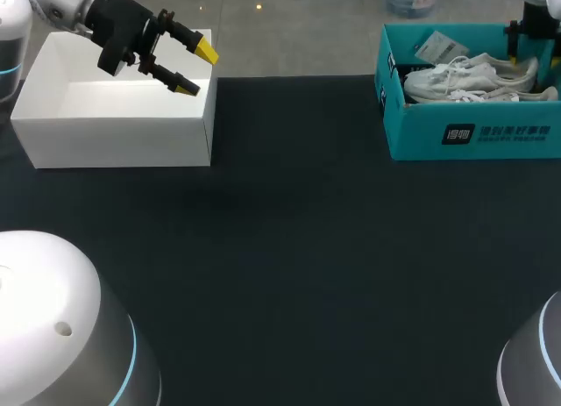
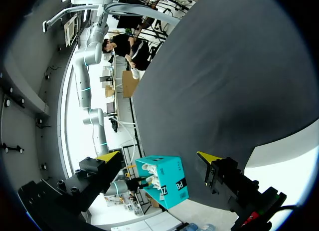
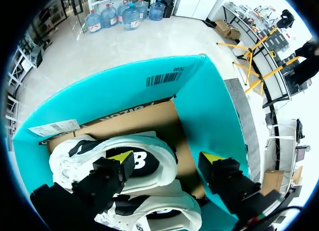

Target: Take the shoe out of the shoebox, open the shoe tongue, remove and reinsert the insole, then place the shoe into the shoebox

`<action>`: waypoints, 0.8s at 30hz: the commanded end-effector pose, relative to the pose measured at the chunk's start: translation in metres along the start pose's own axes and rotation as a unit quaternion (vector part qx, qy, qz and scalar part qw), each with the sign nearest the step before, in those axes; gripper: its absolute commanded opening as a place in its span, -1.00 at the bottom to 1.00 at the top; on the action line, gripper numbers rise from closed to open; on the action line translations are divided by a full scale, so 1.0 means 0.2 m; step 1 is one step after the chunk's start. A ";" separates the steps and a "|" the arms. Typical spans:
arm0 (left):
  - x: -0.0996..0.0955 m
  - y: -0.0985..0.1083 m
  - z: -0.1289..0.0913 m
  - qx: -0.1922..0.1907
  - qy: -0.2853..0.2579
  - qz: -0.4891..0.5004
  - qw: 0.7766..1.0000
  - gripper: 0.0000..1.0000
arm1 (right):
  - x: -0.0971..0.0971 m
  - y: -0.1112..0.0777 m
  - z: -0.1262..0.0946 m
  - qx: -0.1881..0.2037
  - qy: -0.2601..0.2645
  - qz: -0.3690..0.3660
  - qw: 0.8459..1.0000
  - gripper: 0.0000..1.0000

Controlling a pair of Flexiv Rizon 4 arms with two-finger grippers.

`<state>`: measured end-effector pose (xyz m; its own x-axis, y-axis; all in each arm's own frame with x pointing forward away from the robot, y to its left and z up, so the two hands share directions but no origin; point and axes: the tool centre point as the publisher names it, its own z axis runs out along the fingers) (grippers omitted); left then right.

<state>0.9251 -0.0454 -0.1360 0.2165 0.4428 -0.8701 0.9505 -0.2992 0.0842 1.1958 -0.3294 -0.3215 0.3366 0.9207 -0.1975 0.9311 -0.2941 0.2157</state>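
While the white shoes (image 1: 478, 77) lie inside the teal shoebox (image 1: 469, 132) at the table's far right corner, the scene fits two stages: shoe waiting to come out, or already put back. Can't tell which from this.

In the right wrist view two white shoes (image 3: 114, 163) lie side by side on the brown cardboard floor of the shoebox (image 3: 209, 111), laces up, a paper tag near one wall.

Right end effector (image 3: 167, 163) hangs just above the box, fingers spread wide, holding nothing. One yellow tip is over the nearer shoe's side, the other in front of the teal side wall. In the head view only a bit of this arm (image 1: 526, 24) shows at the box's back edge.

Left end effector (image 1: 193, 68) hovers over the near corner of an open white box (image 1: 114, 125) at far left, fingers apart, empty. Well apart from the shoebox.

Risks, as judgement:
- Shoes are packed touching; a grasp on one could drag or tip its neighbour.
- Spread fingers near the box wall could catch the cardboard and shift or lift the light box.
- Laces loose on top could snag a fingertip.
- A grasp on soft upper could slip or crush.

Surface: dark matte table (image 1: 289, 248), cloth-like, mild grip. Open floor beyond the far edge.
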 end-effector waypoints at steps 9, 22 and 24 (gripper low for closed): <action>0.00 0.00 0.00 0.000 0.001 0.000 1.000 1.00 | 0.04 -0.16 -0.42 -0.023 0.031 0.009 0.999 0.95; 0.00 0.00 0.00 0.000 0.001 0.000 1.000 1.00 | 0.13 -0.50 -0.78 -0.034 0.069 -0.003 0.997 1.00; 0.00 0.00 0.00 0.000 0.001 0.000 1.000 1.00 | 0.15 -0.57 -0.84 -0.031 0.073 0.003 0.997 1.00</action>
<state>0.9250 -0.0455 -0.1360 0.2166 0.4428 -0.8701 0.9504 -0.2993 0.0842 1.1221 -0.2411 -0.2096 0.3015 0.9520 -0.0526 0.9410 -0.2882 0.1773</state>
